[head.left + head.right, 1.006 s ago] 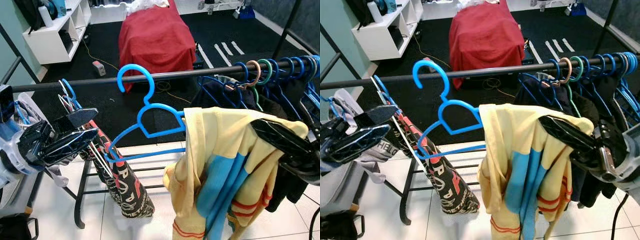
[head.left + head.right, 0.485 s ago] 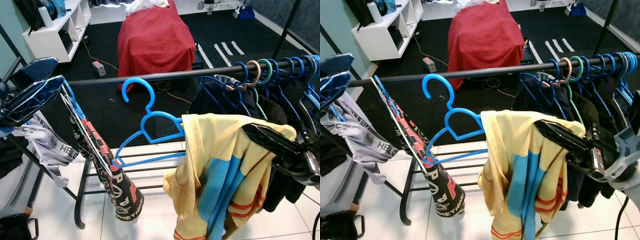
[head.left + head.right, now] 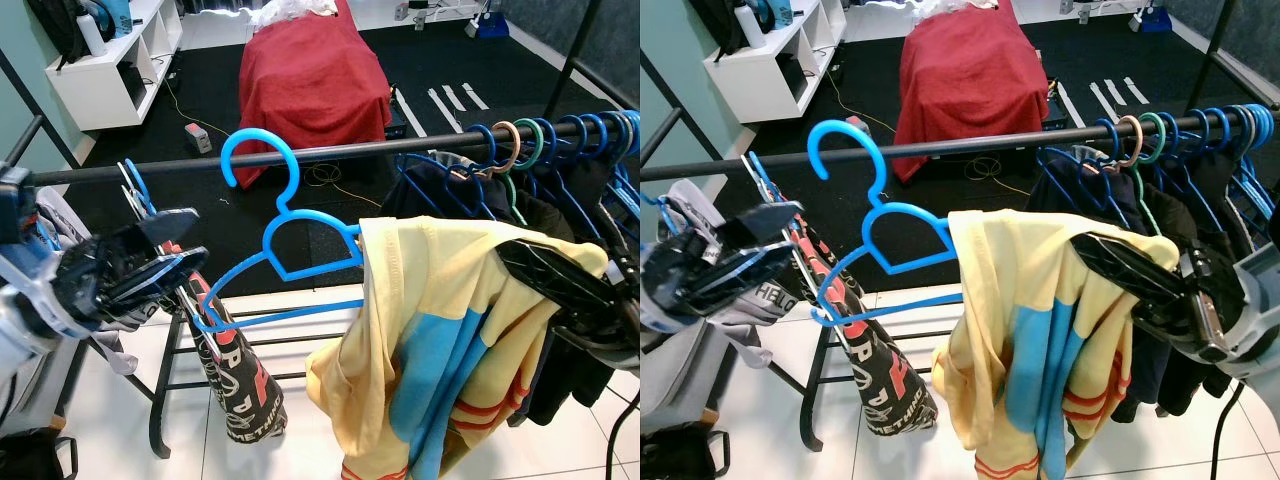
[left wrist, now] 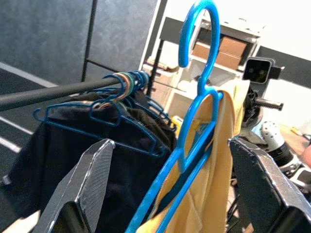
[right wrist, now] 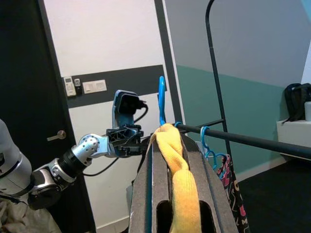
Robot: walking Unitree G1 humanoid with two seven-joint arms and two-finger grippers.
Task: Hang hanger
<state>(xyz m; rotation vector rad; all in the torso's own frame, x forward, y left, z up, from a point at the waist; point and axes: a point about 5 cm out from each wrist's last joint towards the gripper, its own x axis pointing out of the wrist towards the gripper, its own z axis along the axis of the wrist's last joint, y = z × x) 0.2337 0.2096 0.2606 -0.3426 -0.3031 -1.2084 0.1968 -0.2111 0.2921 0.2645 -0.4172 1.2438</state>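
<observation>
Right gripper (image 3: pixel 1120 265) grips blue hanger (image 3: pixel 285 235), apparently below rail (image 3: pixel 330 153).

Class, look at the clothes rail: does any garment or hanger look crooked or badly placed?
Yes. The yellow shirt is bunched on one end of the blue hanger, which tilts, its other arm bare. The right gripper clamps the shirt there.

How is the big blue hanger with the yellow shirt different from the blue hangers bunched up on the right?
The big blue hanger carries a yellow shirt; the bunched hangers hold dark clothes. Its hook is raised by the rail and tilted; theirs sit on the rail. The right hand grips it; nothing holds them. Most are blue plastic.
</observation>
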